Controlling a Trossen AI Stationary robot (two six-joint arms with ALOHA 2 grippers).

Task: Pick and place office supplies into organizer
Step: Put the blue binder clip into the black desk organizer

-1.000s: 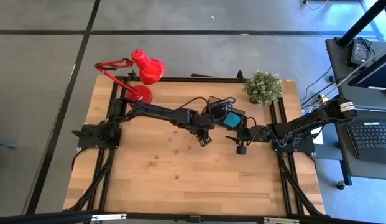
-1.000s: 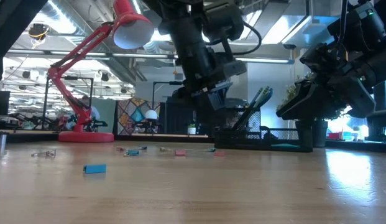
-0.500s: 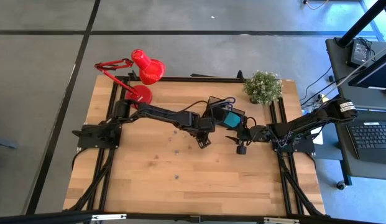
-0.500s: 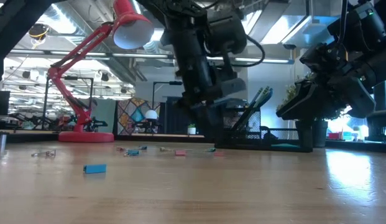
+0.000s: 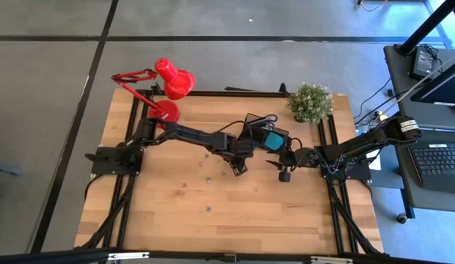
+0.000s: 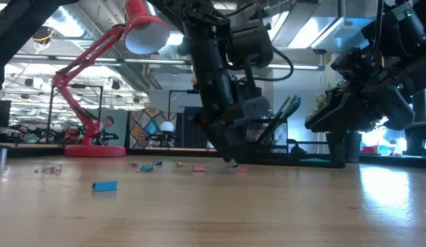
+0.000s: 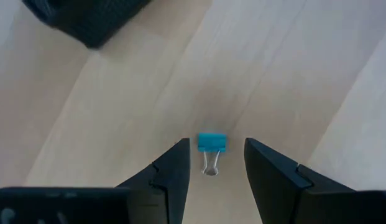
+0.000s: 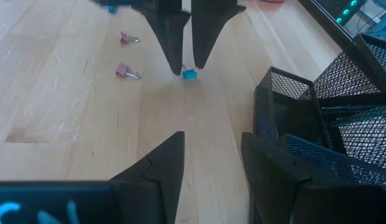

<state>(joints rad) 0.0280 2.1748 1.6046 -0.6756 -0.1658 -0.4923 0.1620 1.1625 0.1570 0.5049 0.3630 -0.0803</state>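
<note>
Left edge of the wooden slatted table (image 5: 176, 220): red desk lamp (image 5: 168, 84), standing well apart from the work. Centre: left gripper (image 7: 214, 163), lowered to the tabletop with both dark fingers parted and nothing yet held; the small blue binder clip with silver wire handles (image 7: 211, 149) lies directly between the fingertips, blue body pointing away from the wrist, wire loops toward it, so its long axis runs along the gap and not across it. In the low view the gripper tips sit at the table surface beside scattered small clips (image 6: 147, 167) and a blue eraser-like block (image 6: 104, 185), none close enough to obstruct closing. Just beyond the left gripper: black mesh desk organizer (image 5: 267, 136), holding a teal sticky-note pad (image 5: 274, 140). Right: right gripper (image 8: 211, 158), hovering empty near the organizer, fingers moderately apart, aimed toward the clip but farther from it; two pink binder clips (image 8: 124, 55) lie aside. Far right corner: small potted green plant (image 5: 310, 102). Judgement: the left arm is nearer; closing straight on the clip suffices
</note>
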